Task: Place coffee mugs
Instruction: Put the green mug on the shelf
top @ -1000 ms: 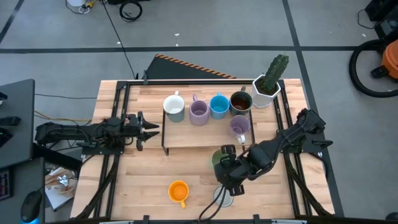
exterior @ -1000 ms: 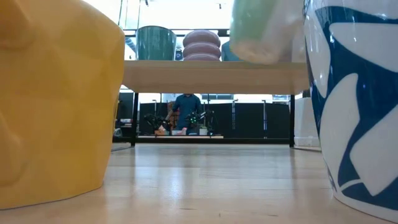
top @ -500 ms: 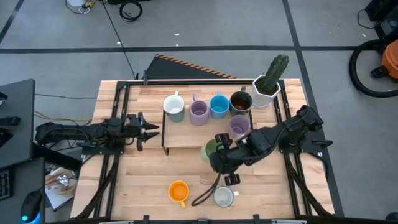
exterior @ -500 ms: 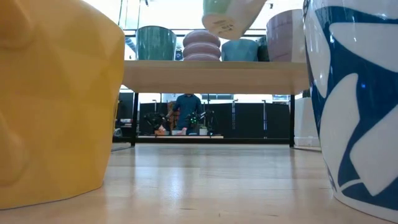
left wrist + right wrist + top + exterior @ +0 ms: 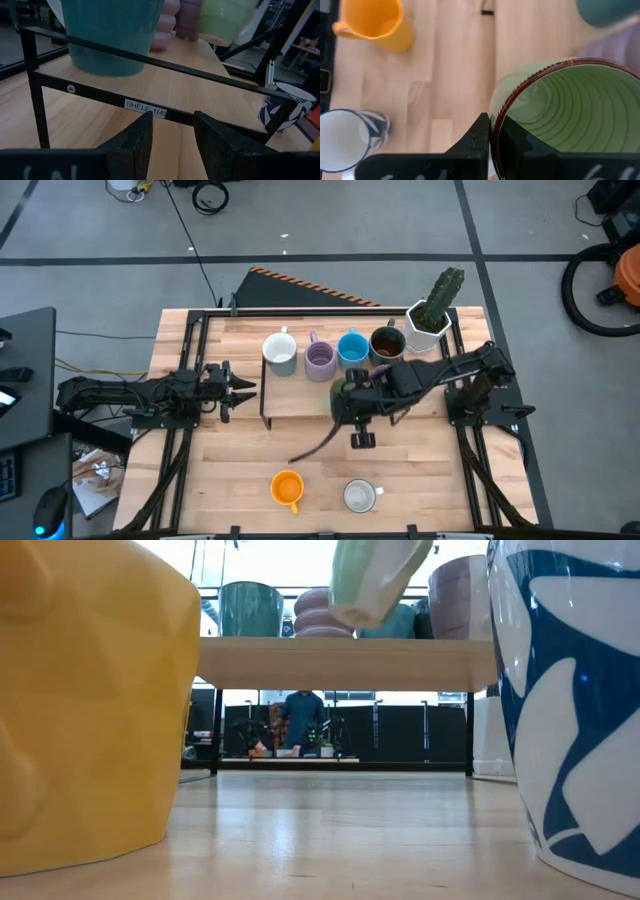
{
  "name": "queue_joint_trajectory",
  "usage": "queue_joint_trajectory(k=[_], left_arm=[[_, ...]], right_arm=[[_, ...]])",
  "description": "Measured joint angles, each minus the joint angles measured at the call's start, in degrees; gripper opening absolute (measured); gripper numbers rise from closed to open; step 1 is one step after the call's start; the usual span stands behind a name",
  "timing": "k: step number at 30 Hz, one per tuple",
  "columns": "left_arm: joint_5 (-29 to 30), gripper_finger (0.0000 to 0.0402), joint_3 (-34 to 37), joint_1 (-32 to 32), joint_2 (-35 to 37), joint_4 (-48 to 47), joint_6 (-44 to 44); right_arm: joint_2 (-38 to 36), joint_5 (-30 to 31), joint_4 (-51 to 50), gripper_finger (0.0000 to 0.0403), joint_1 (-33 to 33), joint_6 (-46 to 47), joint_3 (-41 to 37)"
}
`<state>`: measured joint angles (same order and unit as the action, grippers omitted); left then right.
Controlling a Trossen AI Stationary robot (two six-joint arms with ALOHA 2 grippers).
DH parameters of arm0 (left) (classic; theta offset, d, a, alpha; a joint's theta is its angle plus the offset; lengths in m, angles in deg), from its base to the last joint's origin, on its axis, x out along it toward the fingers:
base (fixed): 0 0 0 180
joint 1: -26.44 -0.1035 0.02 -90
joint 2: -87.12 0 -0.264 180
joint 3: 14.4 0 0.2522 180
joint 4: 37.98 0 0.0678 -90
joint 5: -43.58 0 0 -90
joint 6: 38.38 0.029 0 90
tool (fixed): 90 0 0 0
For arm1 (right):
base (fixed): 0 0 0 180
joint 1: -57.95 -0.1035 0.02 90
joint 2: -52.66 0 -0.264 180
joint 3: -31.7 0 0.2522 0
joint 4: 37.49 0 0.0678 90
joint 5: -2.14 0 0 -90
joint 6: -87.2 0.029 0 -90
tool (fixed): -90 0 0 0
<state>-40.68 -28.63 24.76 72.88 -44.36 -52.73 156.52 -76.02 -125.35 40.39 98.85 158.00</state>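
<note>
**Green mug held above the shelf by the right gripper**

The green mug [image 5: 565, 115] is pinched at its rim by the right gripper [image 5: 491, 135], whose fingers are closed on the rim wall, one inside and one outside. In the high view the right gripper [image 5: 352, 398] is seen over the front part of the wooden shelf [image 5: 300, 402], with the green mug [image 5: 343, 391] carried just in front of the row of mugs. In the low view the green mug [image 5: 370, 580] is shown tilted and lifted clear of the shelf board [image 5: 340, 662].

On the shelf, a teal mug [image 5: 280, 352], a lavender mug [image 5: 320, 360], a blue mug [image 5: 352, 350] and a dark brown mug [image 5: 387, 344] are lined up along the back. A second lavender mug is mostly hidden by the right arm. The orange mug [image 5: 287, 488] and a white mug with a blue pattern [image 5: 360, 496] are left on the table [image 5: 230, 470] in front of the shelf, near each other but apart. A white planter with a cactus [image 5: 432, 315] is placed at the shelf's right back corner.

The left gripper [image 5: 243, 389] is held just beside the shelf's left end, its fingers [image 5: 135, 145] parted and nothing gripped.
</note>
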Motion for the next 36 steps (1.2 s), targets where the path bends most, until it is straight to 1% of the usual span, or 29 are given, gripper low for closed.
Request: queue_joint_trajectory(k=[6, 12, 19, 25, 36], left_arm=[[0.0, 0.0149, 0.0, 0.0, 0.0, 0.0, 0.8], [0.2, 0.0149, 0.0, 0.0, 0.0, 0.8, 2.1], [0.2, 0.0149, 0.0, 0.0, 0.0, 1.6, 2.1], [0.2, 0.0149, 0.0, 0.0, 0.0, 1.6, 2.1], [0.2, 0.0149, 0.0, 0.0, 0.0, 1.6, 2.1]], right_arm=[[0.0, -4.2, -3.5, 0.0027, 2.6, 0.7, 0.0], [0.0, -4.2, -7.0, 0.0027, 4.5, -0.6, 0.0], [0.0, -4.5, -7.7, 0.0028, 6.7, -1.8, 0.0], [1.0, -5.9, -9.1, 0.0028, 8.5, -1.8, 0.0], [1.0, -7.7, -9.5, 0.0037, 9.2, -1.9, 0.1]])
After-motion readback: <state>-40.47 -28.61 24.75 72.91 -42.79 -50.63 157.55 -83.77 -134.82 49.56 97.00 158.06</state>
